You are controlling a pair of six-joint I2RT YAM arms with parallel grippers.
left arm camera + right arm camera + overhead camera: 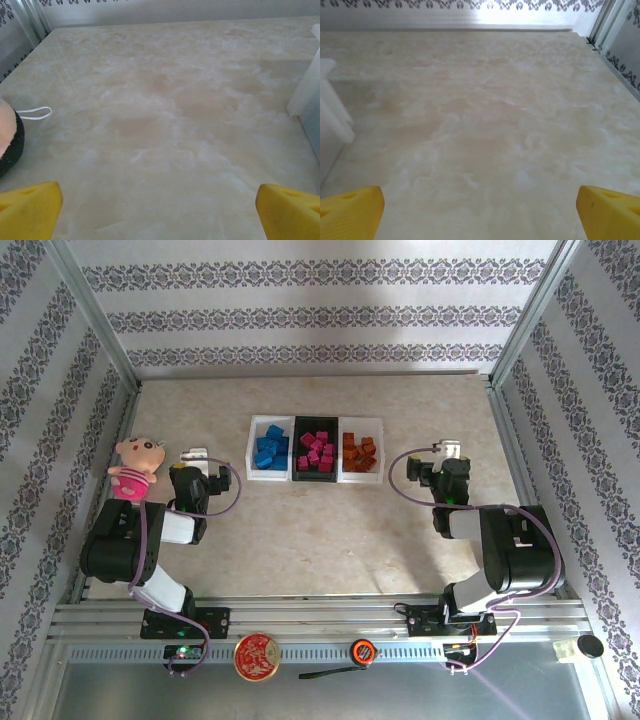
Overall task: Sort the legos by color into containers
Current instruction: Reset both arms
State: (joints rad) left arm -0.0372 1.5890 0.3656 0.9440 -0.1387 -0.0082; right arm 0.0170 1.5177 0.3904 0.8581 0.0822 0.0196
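Pale, cloudy table top (330, 530) lies inside a small booth. The walls (320, 300) are white with dark grey flower stripes, and silver posts (95, 325) stand at the corners.

From above you can see three trays in a row near the middle-back of the table, touching side to side. The left white tray (252, 450) holds the blue legos (270, 450). The black tray (317, 421) holds the pink legos (318, 452). The right white tray (379, 450) holds the orange legos (359, 452). Each pile is too bunched up to count.

One pink doll (135, 468) lies by the left wall, just beside the left gripper (194, 454). The right gripper (449, 450) sits on the other side, near the orange tray.

The left wrist camera shows things the top one does not: a white string loop (34, 113) beside the doll's head, and the tray's white wall up close. Both wrist views show two yellow pads spread wide apart over bare table, so both grippers are released and hold nothing.
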